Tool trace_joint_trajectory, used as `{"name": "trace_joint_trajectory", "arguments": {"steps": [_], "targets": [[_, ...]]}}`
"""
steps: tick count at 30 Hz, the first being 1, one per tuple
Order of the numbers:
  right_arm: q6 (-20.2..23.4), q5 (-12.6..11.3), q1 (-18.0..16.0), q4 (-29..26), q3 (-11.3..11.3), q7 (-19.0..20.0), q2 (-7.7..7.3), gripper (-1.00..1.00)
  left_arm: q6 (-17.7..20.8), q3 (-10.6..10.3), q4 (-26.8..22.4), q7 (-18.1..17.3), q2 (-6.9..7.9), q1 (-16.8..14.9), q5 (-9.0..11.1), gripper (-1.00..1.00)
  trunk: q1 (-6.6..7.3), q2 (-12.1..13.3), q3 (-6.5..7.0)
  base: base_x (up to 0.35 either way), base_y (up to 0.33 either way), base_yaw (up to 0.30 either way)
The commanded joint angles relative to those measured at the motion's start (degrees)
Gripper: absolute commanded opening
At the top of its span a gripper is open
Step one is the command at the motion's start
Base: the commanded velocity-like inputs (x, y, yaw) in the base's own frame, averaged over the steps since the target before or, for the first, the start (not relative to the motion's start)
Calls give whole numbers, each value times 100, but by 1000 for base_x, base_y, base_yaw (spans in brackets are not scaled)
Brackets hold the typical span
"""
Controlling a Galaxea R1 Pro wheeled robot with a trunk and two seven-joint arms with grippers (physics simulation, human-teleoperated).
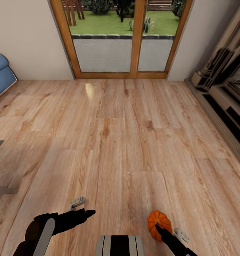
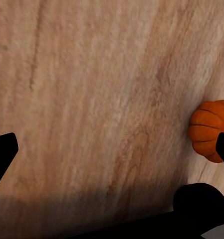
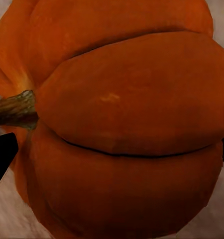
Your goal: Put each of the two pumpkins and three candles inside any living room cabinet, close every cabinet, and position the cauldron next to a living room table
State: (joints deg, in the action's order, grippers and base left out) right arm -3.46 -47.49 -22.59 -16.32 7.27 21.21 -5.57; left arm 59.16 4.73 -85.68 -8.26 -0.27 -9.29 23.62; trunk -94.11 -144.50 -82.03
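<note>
- Near the lower right of the head view, a pumpkin [image 1: 159,224] is held off the wooden floor [image 1: 120,142] at the tip of the right gripper [image 1: 158,228].
- Pumpkin: bright orange, ribbed, with a short dark stem [image 3: 12,110]; judged rigid, fairly light and smooth-skinned, so some slipping along the ribs is to be allowed for. Hold is best taken across the rounded belly, not by the stem.
- Right gripper: closed on the pumpkin's flanks, dark fingertips [image 3: 2,154] seen at either side of it; arm reaching up from the near right.
- Left gripper [image 1: 88,212]: held low at near left, pointing right, nothing carried; fingers parted, as the left wrist view suggests.
- Far right: shelving unit [image 1: 226,89] along the wall; far centre, glass doors [image 1: 120,39].
</note>
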Motion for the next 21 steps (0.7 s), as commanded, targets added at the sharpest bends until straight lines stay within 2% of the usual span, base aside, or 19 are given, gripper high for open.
{"name": "trace_joint_trajectory", "arguments": {"steps": [1, 6, 7, 21], "targets": [[-24, -68, -9, 15, -34, -152, -5, 100, 26, 10, -2, -53, -5, -3, -41, 100, -2, -1, -3, 66, 2, 0], [-24, -74, -9, 15, -35, -159, -5, 100, 26, 10, -2, -53, -7, -3, -36, 100, -2, -1, -3, 21, 1, 0], [-24, -75, -9, 15, -34, -160, -5, -100, 26, 10, -2, -56, -8, -3, -35, 100, -2, -1, -3, 5, 0, 0], [-15, -77, -9, 15, -34, -157, -5, -100, 26, 10, -2, -62, -8, -1, -33, 100, 1, 1, 19, 0, 0, 0]]}}
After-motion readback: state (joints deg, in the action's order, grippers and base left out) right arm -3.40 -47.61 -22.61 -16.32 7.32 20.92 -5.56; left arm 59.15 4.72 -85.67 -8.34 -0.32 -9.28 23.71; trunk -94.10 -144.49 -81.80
